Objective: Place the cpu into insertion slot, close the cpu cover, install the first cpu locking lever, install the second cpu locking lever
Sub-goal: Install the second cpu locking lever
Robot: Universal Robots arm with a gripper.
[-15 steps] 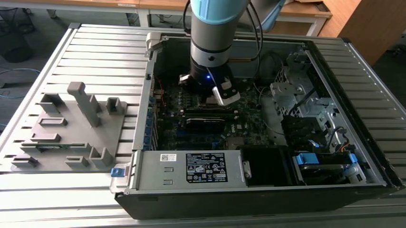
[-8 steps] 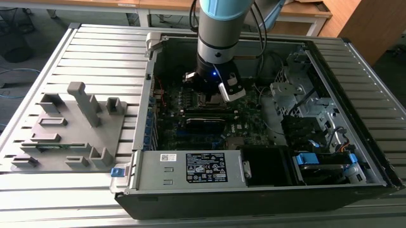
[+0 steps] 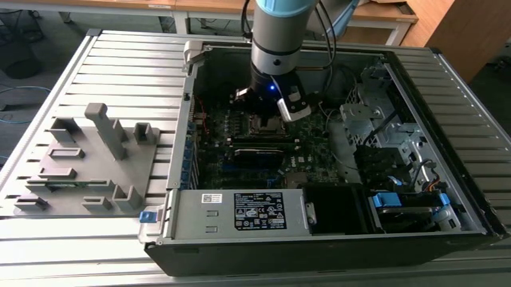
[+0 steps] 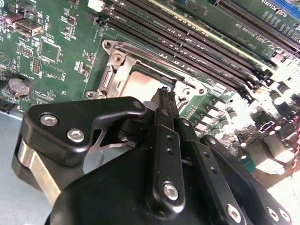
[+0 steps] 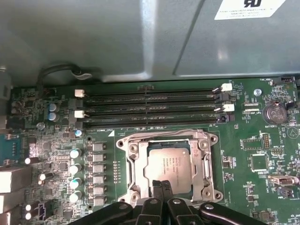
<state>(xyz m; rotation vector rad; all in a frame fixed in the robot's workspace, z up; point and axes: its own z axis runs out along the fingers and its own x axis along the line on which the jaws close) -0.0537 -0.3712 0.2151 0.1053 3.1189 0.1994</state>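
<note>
We are looking at a robotics lab or test workshop: an opened desktop computer case (image 3: 335,197) is lying on a ribbed metal worktable (image 3: 119,66), with a grey fixture tray (image 3: 88,161) sitting beside it (moulded holders standing up from it). Wooden desks (image 3: 383,15) and trailing cables are showing behind, on a plain floor.

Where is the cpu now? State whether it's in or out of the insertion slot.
In. In the first wrist view the cpu lies flat inside the insertion slot, the cpu cover framing it, the gripper at its edge.
</note>
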